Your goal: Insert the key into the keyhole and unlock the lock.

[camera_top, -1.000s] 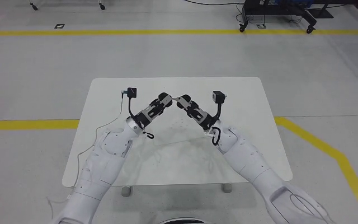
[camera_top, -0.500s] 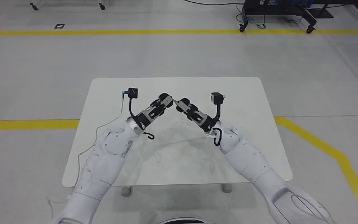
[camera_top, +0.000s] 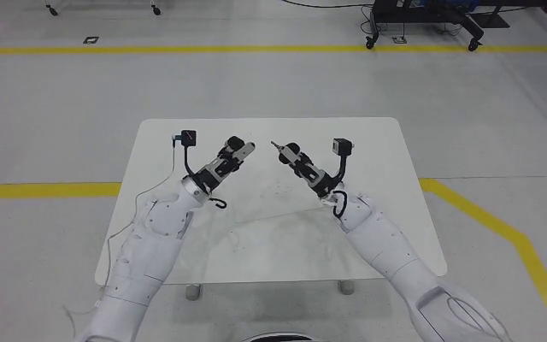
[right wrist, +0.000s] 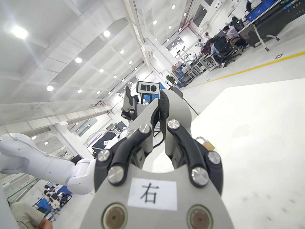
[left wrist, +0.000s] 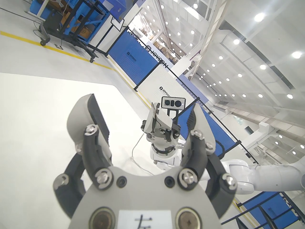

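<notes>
Arms angled inward mid-frame above table (camera_top: 376,171), left gripper (camera_top: 242,145) spread wide, right gripper (camera_top: 281,150) pinching key (camera_top: 274,144), lock (right wrist: 205,144) on table.

Mounted above the robot's arms, the top camera looks steeply down from well off on the white table (camera_top: 376,171) and the floor (camera_top: 256,77) beyond it. The left wrist camera (right wrist: 147,88) sits close behind the left gripper (left wrist: 144,104), tilted up across the table toward the hall ceiling (left wrist: 238,13), while the right wrist camera (left wrist: 173,102) sits as close behind the right gripper (right wrist: 160,101), facing the opposite way. Each wrist view catches the other arm's gripper and camera head-on, and all three views share the tabletop.
</notes>
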`<state>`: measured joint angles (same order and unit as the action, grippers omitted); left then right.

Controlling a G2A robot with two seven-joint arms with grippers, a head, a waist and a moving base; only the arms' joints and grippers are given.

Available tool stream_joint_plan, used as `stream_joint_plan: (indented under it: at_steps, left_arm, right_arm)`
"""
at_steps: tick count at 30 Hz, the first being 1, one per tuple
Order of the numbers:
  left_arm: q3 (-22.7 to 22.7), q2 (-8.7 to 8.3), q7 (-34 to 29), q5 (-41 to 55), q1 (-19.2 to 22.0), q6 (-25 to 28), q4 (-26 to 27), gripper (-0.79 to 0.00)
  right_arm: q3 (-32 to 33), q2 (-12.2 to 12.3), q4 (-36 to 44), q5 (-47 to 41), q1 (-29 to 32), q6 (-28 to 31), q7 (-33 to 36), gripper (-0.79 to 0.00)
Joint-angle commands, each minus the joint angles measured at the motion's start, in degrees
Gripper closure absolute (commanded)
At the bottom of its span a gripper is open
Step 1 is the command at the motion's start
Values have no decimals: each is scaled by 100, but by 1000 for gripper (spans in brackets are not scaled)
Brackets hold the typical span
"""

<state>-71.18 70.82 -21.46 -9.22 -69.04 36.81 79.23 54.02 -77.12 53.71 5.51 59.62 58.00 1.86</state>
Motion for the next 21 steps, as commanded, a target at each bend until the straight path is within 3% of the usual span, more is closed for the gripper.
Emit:
stream_joint_plan:
  at_steps: [1,7,11,15,21]
  left_arm:
    - [-343,-95,-337,90,-190,159,400,-785]
    - [-1550,-419,-1882,88,-673,292,1658,-785]
    - [-2344,-628,-3000,-926,-1090,366,2630,-785]
    - [-2405,-711,-3515,-1970,-1336,398,2840,-785]
    - [-1842,-761,-3734,-3728,-1321,451,2415,-785]
  right_arm:
    - [34,7,5,6,12,0,-29,0]
    - [34,7,5,6,12,0,-29,0]
    - [34,7,5,6,12,0,-29,0]
    - [34,7,5,6,12,0,-29,0]
    - [34,7,5,6,12,0,-29,0]
